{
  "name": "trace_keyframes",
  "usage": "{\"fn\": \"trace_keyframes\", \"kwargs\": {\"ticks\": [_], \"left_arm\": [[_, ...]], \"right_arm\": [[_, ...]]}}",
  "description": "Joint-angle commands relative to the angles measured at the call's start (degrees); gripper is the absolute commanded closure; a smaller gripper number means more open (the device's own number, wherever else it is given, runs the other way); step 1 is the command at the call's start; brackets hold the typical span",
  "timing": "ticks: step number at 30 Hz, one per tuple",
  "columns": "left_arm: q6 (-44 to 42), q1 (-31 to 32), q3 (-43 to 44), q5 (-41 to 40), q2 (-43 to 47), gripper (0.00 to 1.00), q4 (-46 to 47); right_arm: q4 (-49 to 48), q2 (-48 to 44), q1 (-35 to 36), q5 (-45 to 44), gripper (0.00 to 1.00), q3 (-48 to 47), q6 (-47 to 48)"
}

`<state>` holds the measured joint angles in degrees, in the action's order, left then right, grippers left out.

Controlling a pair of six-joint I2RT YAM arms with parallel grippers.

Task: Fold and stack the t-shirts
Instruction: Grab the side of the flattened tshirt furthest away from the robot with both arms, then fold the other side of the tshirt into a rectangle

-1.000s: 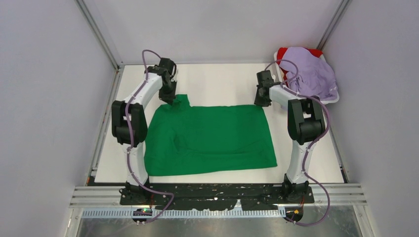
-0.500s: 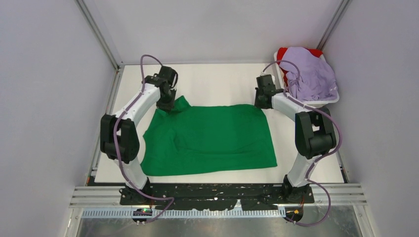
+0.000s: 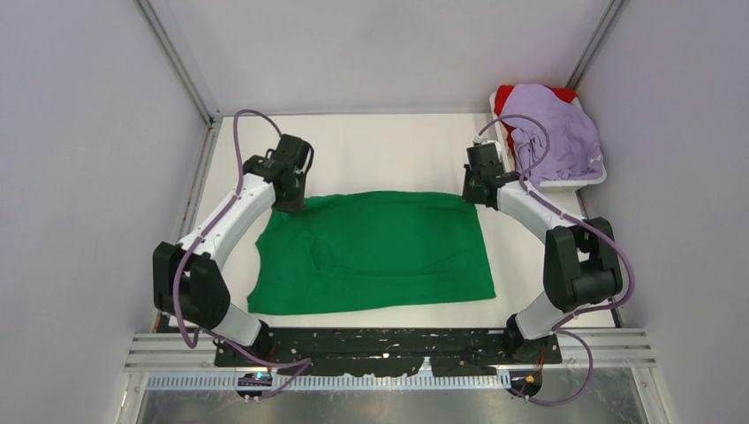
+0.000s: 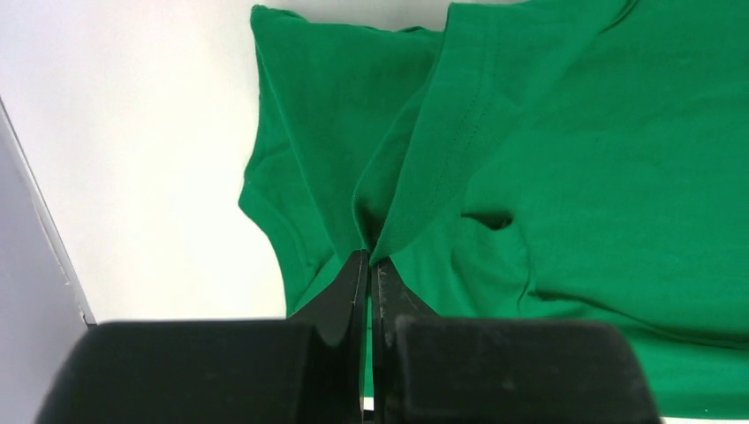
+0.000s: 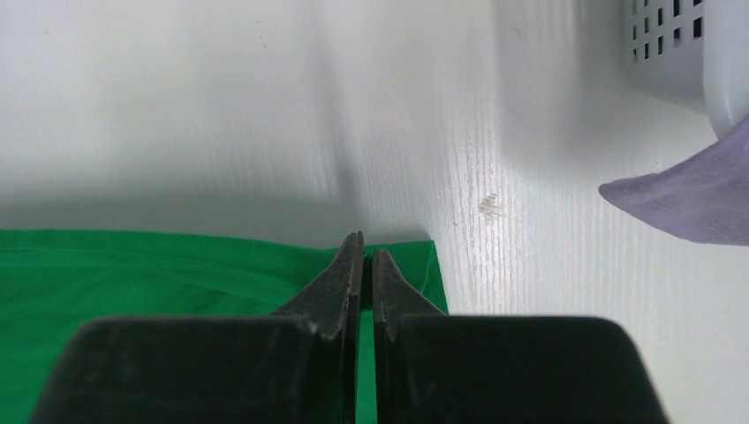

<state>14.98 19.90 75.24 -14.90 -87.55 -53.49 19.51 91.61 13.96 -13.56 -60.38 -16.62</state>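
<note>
The green t-shirt [image 3: 375, 252] lies spread flat across the middle of the table. My left gripper [image 3: 290, 201] is at its far left corner, shut on a pinched fold of a hemmed edge [image 4: 415, 177]; the gripper [image 4: 369, 256] holds that fold slightly raised. My right gripper [image 3: 477, 196] is at the far right corner, and its jaws [image 5: 362, 243] are shut on the green shirt's edge [image 5: 177, 265]. The lavender t-shirt [image 3: 556, 132] is heaped in the white tray [image 3: 578, 183] at the back right. The red t-shirt [image 3: 508, 95] peeks out under it.
The tray's perforated wall [image 5: 680, 44] and a hanging lavender corner [image 5: 689, 203] are just right of my right gripper. Grey enclosure walls and metal rails border the white table [image 3: 389, 146]. The arm bases stand along the near edge.
The right gripper has shut on the shirt's far right corner. The left arm has swung outward and drawn the far left corner nearer, so the protruding sleeve no longer sticks out.
</note>
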Motion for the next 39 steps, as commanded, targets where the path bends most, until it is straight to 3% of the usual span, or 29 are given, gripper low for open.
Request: {"fn": "trace_keyframes", "kwargs": {"ticks": [1, 22, 33, 39], "left_arm": [[3.0, 2.6, -1.9, -5.0, 4.8, 1.0, -2.2], [13.6, 14.2, -14.3, -6.6, 16.4, 1.0, -15.3], [15.5, 19.0, -21.7, 6.6, 19.7, 1.0, -10.9], [15.2, 19.1, -27.2, 13.8, 17.2, 0.74, -6.8]], "right_arm": [[0.3, -4.2, 0.6, -0.8, 0.95, 1.0, -0.1], [4.0, -10.5, 0.6, -2.5, 0.94, 4.7, 1.0], [4.7, -11.8, 0.6, -4.0, 0.92, 6.8, 1.1], [5.3, -10.9, 0.6, -4.7, 0.84, 9.1, -0.3]]}}
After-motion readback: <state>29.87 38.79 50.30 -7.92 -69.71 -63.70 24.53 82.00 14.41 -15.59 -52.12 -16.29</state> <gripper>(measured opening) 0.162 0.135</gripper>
